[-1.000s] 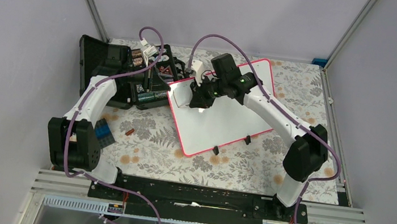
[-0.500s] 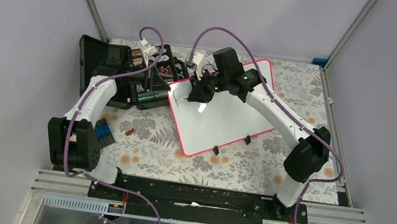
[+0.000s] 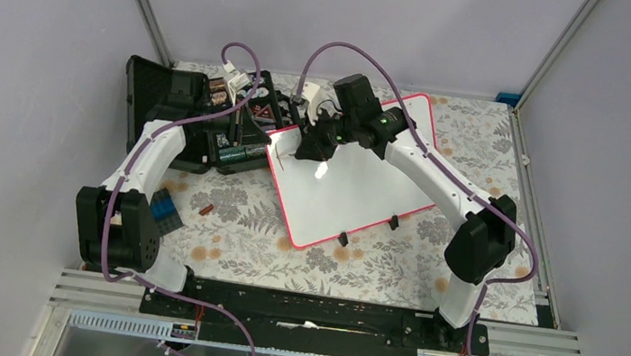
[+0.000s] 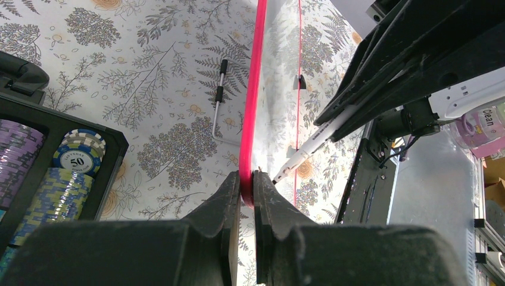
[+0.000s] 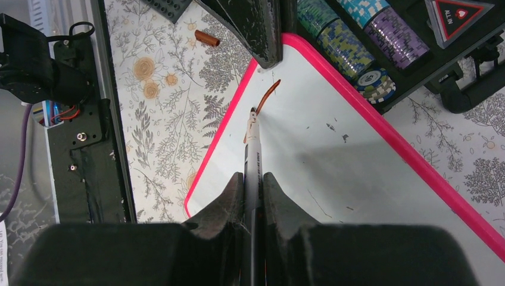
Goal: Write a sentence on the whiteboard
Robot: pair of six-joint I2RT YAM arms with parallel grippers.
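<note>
Left hand [image 4: 246, 177] is clamping the whiteboard [image 3: 355, 192] rim at its upper-left corner; right hand [image 5: 253, 182] is gripping a marker [image 5: 252, 149], tip seemingly touching beside a brown stroke [image 5: 269, 95].

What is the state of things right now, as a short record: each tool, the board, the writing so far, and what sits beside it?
left tool: shut on the pink rim of the whiteboard
right tool: shut on a marker, tip down at the board
writing: one short brown stroke, no whole word visible
beside the board: open black case of poker chips
</note>
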